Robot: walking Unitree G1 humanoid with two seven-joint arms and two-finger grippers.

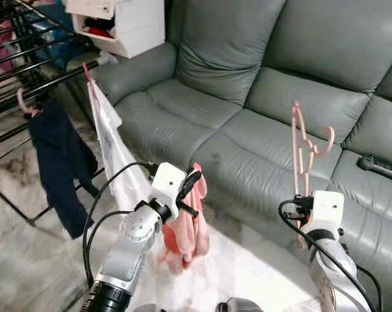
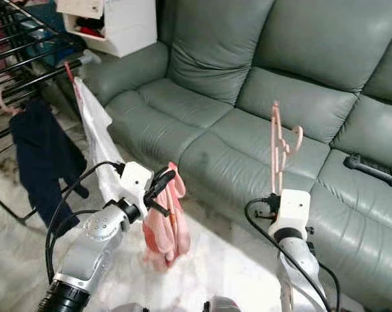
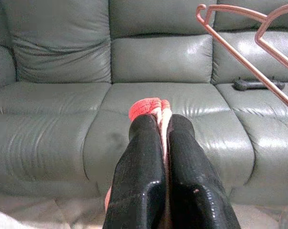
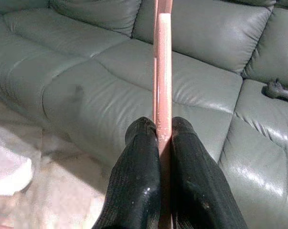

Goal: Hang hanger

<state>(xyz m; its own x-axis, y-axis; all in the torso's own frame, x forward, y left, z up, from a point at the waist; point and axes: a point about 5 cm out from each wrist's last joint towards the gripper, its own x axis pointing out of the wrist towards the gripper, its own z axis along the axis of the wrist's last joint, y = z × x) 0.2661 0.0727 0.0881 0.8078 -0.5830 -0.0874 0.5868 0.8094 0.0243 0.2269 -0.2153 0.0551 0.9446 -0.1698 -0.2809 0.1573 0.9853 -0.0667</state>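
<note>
In the left eye view, the right gripper (image 1: pixel 304 195) stands closed on the lower part of a thin pink plastic hanger (image 1: pixel 303 148), which rises upright above the fingertips with its hook curling to one side at the top. It looks light and stiff, probably smooth enough to swivel in a loose pinch, so a firm hold low on the frame, as here, seems sensible; the slender bars may flex or snap if forced. The left gripper (image 1: pixel 194 179) is clamped on a soft pink and coral garment (image 1: pixel 186 234) that droops limp below its fingers. Beyond both sits a grey-green leather sofa (image 1: pixel 235 117); far from the fingers on the robot's left stands a black metal drying rack (image 1: pixel 26 65) carrying a dark navy garment (image 1: pixel 59 162) and a white cloth (image 1: pixel 111 149).

The right eye view shows the same layout, plus a black remote-like object (image 2: pixel 374 170) lying on the sofa seat past the hanger.

In the left wrist view, the two black fingers (image 3: pixel 144 167) press together with the garment's coral edge poking out between their tips.

In the right wrist view, the fingers (image 4: pixel 144 181) squeeze the hanger's flat pink bar edge-on, the bar running straight up beyond the tips.
</note>
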